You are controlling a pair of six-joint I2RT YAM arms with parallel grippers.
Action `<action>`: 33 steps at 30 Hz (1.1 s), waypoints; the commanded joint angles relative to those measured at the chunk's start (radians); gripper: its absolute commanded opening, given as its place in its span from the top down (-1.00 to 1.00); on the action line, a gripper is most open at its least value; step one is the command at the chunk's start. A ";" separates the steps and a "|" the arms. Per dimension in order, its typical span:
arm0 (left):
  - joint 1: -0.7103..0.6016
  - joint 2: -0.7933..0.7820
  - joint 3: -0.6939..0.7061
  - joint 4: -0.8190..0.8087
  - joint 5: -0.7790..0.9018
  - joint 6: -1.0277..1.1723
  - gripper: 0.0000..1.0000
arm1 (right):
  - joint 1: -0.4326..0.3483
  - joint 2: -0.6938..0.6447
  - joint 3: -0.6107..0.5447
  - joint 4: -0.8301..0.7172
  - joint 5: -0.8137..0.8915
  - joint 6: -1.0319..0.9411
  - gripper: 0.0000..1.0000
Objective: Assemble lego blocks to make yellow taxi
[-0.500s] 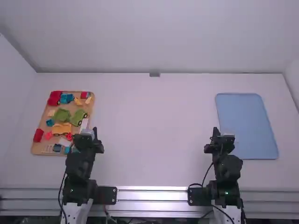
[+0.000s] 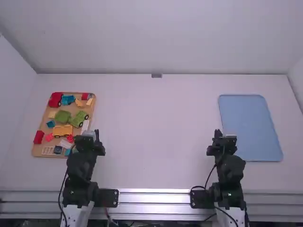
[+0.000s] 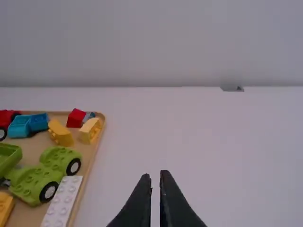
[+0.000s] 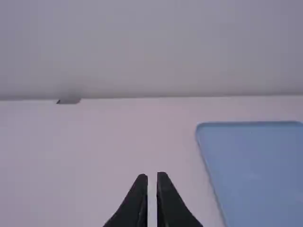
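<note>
black left tool [image 3: 155, 174], closed on nothing, sits by the right edge of the wooden tray [image 3: 31, 153], far nearer than the closed right tool [image 4: 152, 175], and should reach leftward for the yellow wheeled block [image 2: 61, 131] lying crosswise in the tray's near half.

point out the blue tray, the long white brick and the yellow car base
blue tray [image 4: 251, 165]: right wrist view, bare surface
long white brick [image 3: 62, 201]: left wrist view, studded top
yellow car base [image 2: 63, 131]: high view, body

White lower links [image 2: 78, 215], black joints [image 2: 229, 169], thin black cables [image 2: 209, 175], dark side plates [image 2: 109, 198], dotted (small screws [image 2: 115, 193], perhaps).
</note>
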 commanded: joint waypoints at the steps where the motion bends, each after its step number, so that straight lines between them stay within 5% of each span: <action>1: 0.004 0.023 0.058 -0.006 -0.015 -0.008 0.80 | -0.003 0.032 0.065 0.001 -0.002 -0.006 0.81; 16: 0.012 0.194 0.299 -0.166 -0.118 -0.125 0.34 | 0.001 0.289 0.263 0.026 -0.037 -0.024 0.34; 33: 0.120 0.665 0.906 -0.715 -0.341 -0.432 -0.35 | 0.010 0.650 0.552 0.057 -0.083 -0.028 -0.35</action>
